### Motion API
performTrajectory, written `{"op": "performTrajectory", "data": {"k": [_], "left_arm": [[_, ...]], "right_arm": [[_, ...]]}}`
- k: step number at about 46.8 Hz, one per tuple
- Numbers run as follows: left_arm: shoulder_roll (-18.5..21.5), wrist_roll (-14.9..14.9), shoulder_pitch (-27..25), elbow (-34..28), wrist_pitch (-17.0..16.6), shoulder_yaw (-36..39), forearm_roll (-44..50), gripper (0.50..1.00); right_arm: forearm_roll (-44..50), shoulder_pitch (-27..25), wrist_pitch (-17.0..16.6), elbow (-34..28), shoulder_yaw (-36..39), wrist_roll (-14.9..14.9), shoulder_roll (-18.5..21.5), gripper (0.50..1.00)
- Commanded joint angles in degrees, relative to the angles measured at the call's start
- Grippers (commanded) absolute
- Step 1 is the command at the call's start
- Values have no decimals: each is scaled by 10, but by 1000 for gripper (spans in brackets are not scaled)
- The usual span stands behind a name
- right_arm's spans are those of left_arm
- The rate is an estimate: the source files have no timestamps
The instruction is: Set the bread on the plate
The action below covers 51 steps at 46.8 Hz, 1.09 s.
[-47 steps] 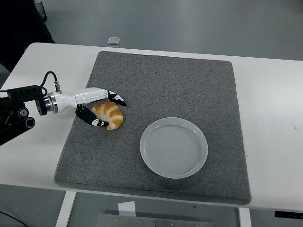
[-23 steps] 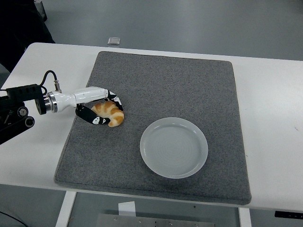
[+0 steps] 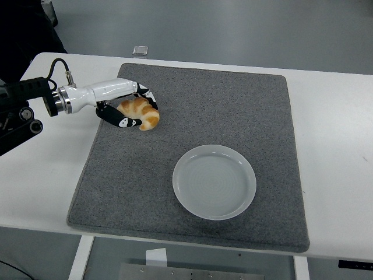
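A: Where does the bread [image 3: 141,112] sit right now?

B: In the left hand [image 3: 125,107], over the far-left part of the grey mat [image 3: 221,105]. It looks raised off the mat, though from this high view I cannot be sure how clear of it. The fingers are curled round it, dark fingertips on the far side and the thumb underneath on the near side, so it is gripped across its middle.

A: And the plate [image 3: 214,182]?

B: Empty, on the near-centre part of the mat, well apart from the bread, to the right and nearer the worktop [image 3: 332,116] edge.

A: How would you expect the bread to handle?

B: It is a small crescent roll, golden and glossy. I would judge it light, with a crust that gives under pressure and may flake. It needs little force; a hard squeeze could dent it.

A: Is the hold a good one?

B: I think so. The thick middle is the sound place to take it; the tapering ends would bend or break off. The curved shape could let it roll in the fingers, so a grip spanning the belly is steadier.

A: The right arm?

B: Not in view.

A: What is left of the task?

B: By my reading, the carry across to the plate and a low release, since a light roll could bounce or roll off the smooth plate.
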<state>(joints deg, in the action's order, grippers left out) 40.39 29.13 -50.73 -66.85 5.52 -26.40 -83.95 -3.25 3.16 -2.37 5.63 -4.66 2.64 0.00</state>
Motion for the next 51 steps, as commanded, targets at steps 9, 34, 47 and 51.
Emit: {"op": "performTrajectory", "data": {"k": [9, 34, 47, 51], "left_arm": [[7, 1, -50, -10, 7, -14, 15, 500], [4, 1, -142, -46, 33, -9, 42, 500], [-32, 0, -169, -76, 72, -7, 42, 500], [-48, 1, -171, -76, 76, -6, 41, 500]], "right_arm": [[0, 0, 0, 0, 0, 0, 0, 952], [0, 0, 0, 0, 0, 0, 0, 952], [0, 0, 0, 0, 0, 0, 0, 952], [0, 0, 0, 0, 0, 0, 0, 952]]}}
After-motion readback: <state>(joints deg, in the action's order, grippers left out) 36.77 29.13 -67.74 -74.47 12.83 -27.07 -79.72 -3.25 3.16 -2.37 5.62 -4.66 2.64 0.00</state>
